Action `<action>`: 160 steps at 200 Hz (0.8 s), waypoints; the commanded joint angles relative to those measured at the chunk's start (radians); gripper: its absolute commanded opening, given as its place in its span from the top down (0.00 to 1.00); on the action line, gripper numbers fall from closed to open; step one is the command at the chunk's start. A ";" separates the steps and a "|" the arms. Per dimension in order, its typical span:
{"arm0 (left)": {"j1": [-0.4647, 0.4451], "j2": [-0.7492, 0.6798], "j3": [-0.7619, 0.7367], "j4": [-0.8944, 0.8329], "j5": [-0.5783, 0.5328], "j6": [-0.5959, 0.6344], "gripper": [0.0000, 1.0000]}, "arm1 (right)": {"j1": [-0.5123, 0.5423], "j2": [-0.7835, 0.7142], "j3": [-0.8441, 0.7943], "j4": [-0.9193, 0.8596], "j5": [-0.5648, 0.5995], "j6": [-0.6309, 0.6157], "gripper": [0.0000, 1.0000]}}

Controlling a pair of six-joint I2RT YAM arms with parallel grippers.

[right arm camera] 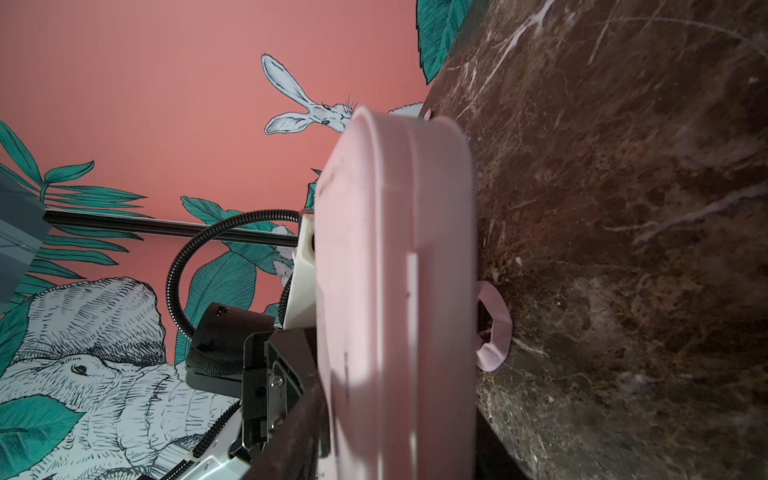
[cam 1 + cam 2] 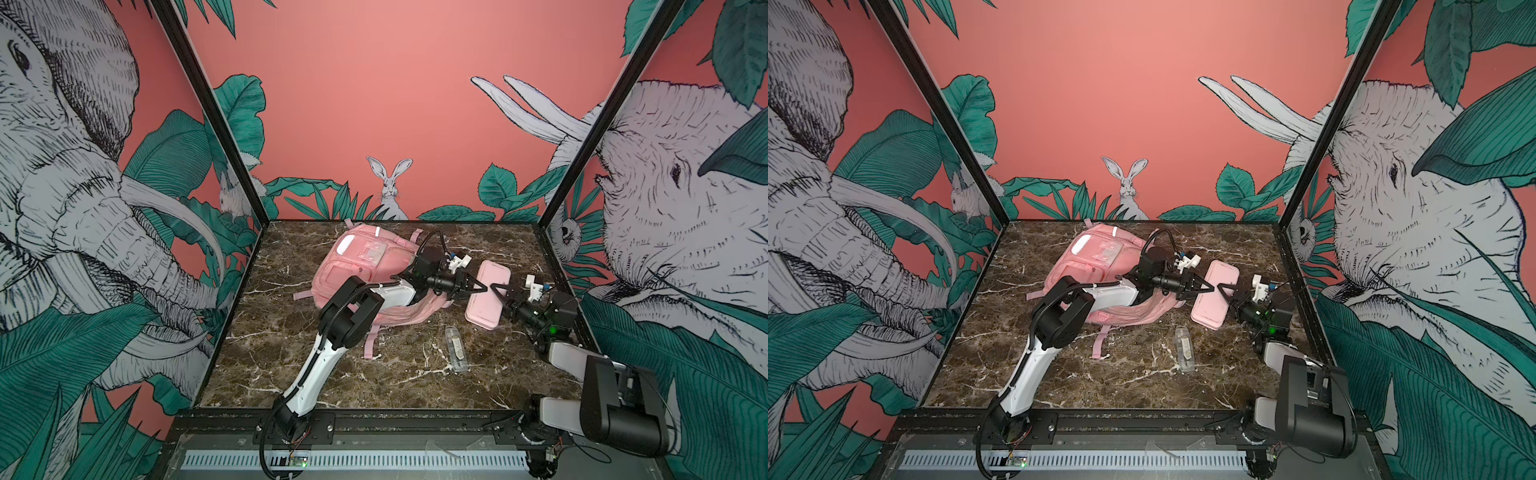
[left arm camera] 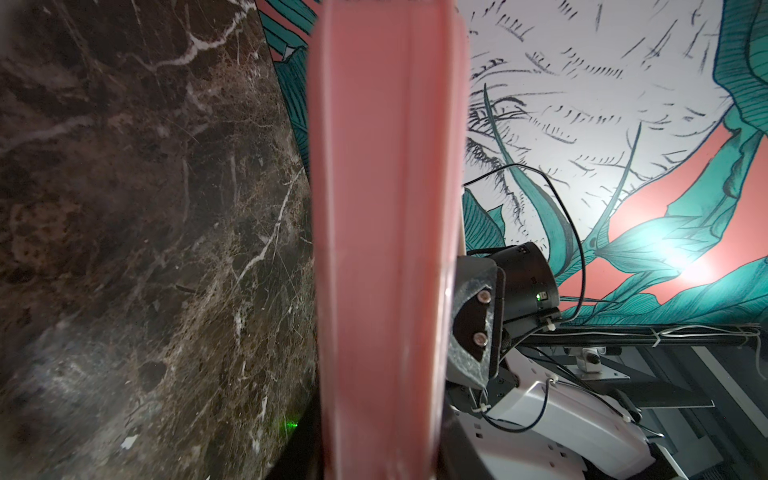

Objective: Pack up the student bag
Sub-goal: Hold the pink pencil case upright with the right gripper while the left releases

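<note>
The student bag (image 2: 361, 266) (image 2: 1096, 266), pink with silver strips, lies front up at the back middle of the marble table. To its right is a flat pink pencil case (image 2: 488, 299) (image 2: 1214, 299). My left gripper (image 2: 478, 286) (image 2: 1208, 286) is shut on its left long edge. My right gripper (image 2: 496, 289) (image 2: 1223, 289) meets it from the opposite edge. In the left wrist view the case (image 3: 382, 249) fills the jaws. In the right wrist view the case (image 1: 395, 291) sits between both fingers with no gap showing. A bag strap (image 1: 494, 328) lies behind it.
A clear plastic tube (image 2: 456, 349) (image 2: 1185, 349) lies on the table (image 2: 291, 332) in front of the case. Loose pink straps (image 2: 370, 340) trail from the bag toward the front. Black frame posts and printed walls close in both sides and the back.
</note>
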 commanded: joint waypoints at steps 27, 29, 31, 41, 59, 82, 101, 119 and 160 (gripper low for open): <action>-0.004 -0.052 0.005 0.033 0.000 -0.037 0.81 | 0.032 -0.050 0.050 0.078 -0.027 0.008 0.59; -0.004 -0.052 0.005 0.034 0.000 -0.038 0.80 | 0.034 -0.050 0.051 0.077 -0.025 0.008 0.59; -0.005 -0.051 0.005 0.035 0.001 -0.039 0.80 | 0.034 -0.052 0.050 0.076 -0.024 0.008 0.60; -0.005 -0.050 0.005 0.036 0.001 -0.039 0.80 | 0.038 -0.055 0.050 0.072 -0.023 0.004 0.60; -0.005 -0.044 0.008 0.035 -0.001 -0.042 0.76 | 0.039 -0.061 0.050 0.065 -0.019 0.002 0.63; -0.004 -0.041 0.012 0.036 -0.005 -0.047 0.73 | 0.039 -0.073 0.050 0.042 -0.017 -0.012 0.67; -0.004 -0.041 0.013 0.036 -0.007 -0.049 0.72 | 0.039 -0.081 0.054 0.000 -0.014 -0.035 0.73; -0.004 -0.041 0.013 0.035 -0.007 -0.047 0.70 | 0.039 -0.087 0.056 -0.004 -0.012 -0.039 0.75; -0.004 -0.041 0.017 0.031 -0.007 -0.049 0.59 | 0.039 -0.089 0.056 -0.004 -0.012 -0.039 0.82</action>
